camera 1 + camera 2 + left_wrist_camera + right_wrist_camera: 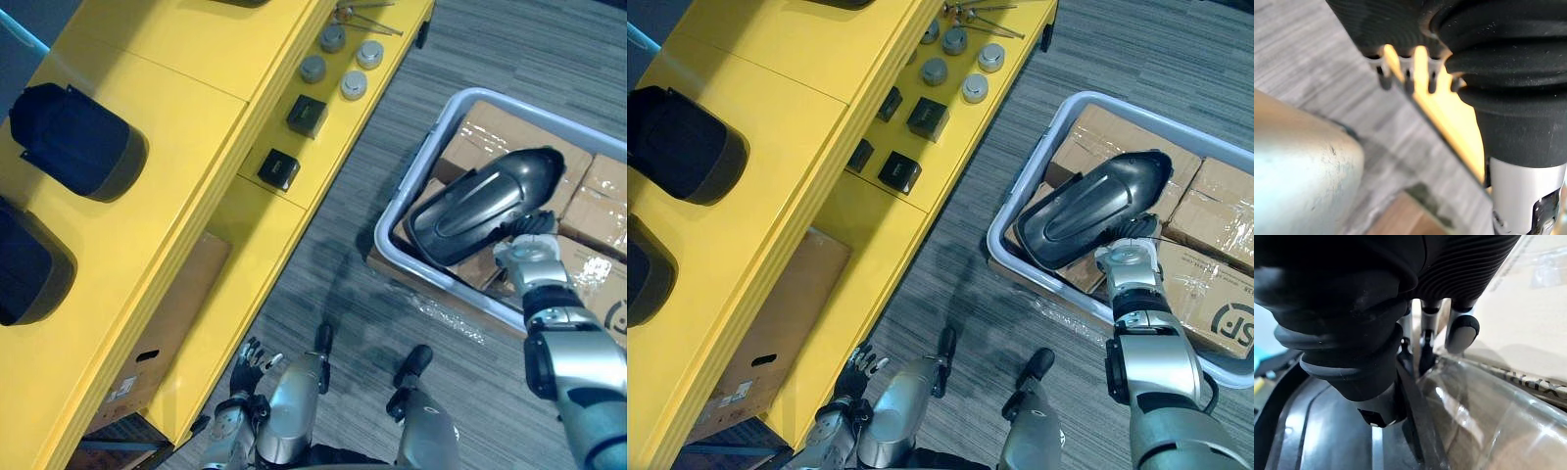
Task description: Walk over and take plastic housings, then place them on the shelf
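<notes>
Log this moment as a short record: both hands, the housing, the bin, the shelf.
right hand: fingers closed on the edge of the plastic housing
plastic housing: dark, tilted over cardboard boxes in the grey bin
left hand: open, low beside the yellow shelf, holding nothing
shelf top: three dark housings
lower level: black boxes, round grey caps
stage: housing gripped, not yet on the shelf

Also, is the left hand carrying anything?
No, the left hand hangs with relaxed fingers beside the yellow shelf, holding nothing; the right hand grips the plastic housing over the bin.
</notes>
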Available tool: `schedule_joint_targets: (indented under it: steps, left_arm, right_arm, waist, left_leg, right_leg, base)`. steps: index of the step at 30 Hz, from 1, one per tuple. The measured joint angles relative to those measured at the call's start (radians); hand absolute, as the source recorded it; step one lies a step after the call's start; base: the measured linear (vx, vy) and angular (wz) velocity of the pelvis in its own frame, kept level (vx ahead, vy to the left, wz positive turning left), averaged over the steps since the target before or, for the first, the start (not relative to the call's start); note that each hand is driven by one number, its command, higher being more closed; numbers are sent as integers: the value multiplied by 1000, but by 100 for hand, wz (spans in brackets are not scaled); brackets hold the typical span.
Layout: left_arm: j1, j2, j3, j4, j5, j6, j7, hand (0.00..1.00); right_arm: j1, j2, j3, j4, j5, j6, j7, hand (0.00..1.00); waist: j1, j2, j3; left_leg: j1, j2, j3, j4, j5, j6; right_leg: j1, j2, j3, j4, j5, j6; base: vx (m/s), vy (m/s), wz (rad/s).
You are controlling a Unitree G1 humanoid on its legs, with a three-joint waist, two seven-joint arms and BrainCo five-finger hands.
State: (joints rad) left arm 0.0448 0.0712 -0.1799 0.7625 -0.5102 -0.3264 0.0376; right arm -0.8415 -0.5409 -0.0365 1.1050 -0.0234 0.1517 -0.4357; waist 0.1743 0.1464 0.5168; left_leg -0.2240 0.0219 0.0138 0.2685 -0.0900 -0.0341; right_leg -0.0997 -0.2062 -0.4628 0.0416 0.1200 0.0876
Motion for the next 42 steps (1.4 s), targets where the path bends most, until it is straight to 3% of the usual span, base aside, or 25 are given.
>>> schedule_joint_targets:
  steps: [5, 10, 15, 19, 22, 29, 35, 39, 42]
  left_arm:
    - [37, 5, 1, -89, 11, -13, 37, 0]
    - [-17, 34, -2, -259, 106, -24, 120, 0]
    - [-147, 94, 2, -395, 212, -21, 194, 0]
    - [-218, 124, 1, -478, 254, -12, 208, 0]
    - [-291, 151, -1, -489, 253, 3, 181, 0]
    - [-473, 203, -44, -488, 232, 14, 60, 0]
    - [-530, 201, -114, -473, 228, 87, -19, 0]
    - [-554, 198, -161, -465, 163, 179, -56, 0]
    - [-559, 197, -188, -466, 114, 243, -60, 0]
  right_arm:
    - [63, 9, 2, -115, -45, -30, -53, 100]
    - [131, 19, 2, -244, -77, -74, -125, 100]
    - [144, 34, 19, -371, -160, -136, -177, 100]
    - [168, 60, 23, -436, -227, -155, -199, 100]
    - [171, 64, 41, -447, -268, -159, -199, 100]
    - [164, 63, 99, -543, -313, -255, -188, 100]
    - [167, 62, 176, -590, -374, -345, -144, 100]
    - [169, 63, 219, -631, -395, -392, -106, 100]
    - [172, 64, 257, -631, -423, -397, -83, 100]
  waist:
    - [-29, -25, -10]
    - [-82, -80, -33]
    - [-109, -92, -38]
    - [-138, -117, -60]
    - [-146, -137, -85]
    - [-192, -145, -134]
    - [-226, -147, -187]
    - [-239, -150, -200]
    - [-240, -149, -211]
  left_leg:
    - [16, 3, 30, -17, 1, 0]
    - [24, 8, 58, -18, 0, 0]
    - [50, 22, 107, -16, -6, -1]
    - [52, 35, 120, -15, -9, -5]
    - [67, 47, 138, -16, -17, -16]
    - [86, 56, 165, -18, -25, -20]
    - [108, 59, 205, -13, -48, -17]
    - [120, 61, 219, -4, -54, -17]
    - [121, 67, 218, 0, -55, -18]
  right_leg:
    - [-2, 5, 27, -18, 12, 5]
    - [-1, 17, 61, -46, 36, 3]
    - [1, 25, 107, -60, 48, -3]
    - [7, 40, 113, -86, 48, -5]
    - [17, 53, 127, -105, 63, -10]
    - [16, 68, 164, -107, 75, -13]
    - [18, 71, 208, -121, 90, -11]
    - [23, 71, 221, -125, 84, -17]
    - [25, 72, 219, -131, 75, -24]
  base:
    - [-11, 17, -17]
    - [-7, 27, -17]
    - [-58, 30, -29]
    - [-49, -10, -15]
    - [10, -9, -19]
    - [17, 14, -15]
    - [-27, 43, -24]
    - [-67, 22, -11]
    - [-65, 4, -1]
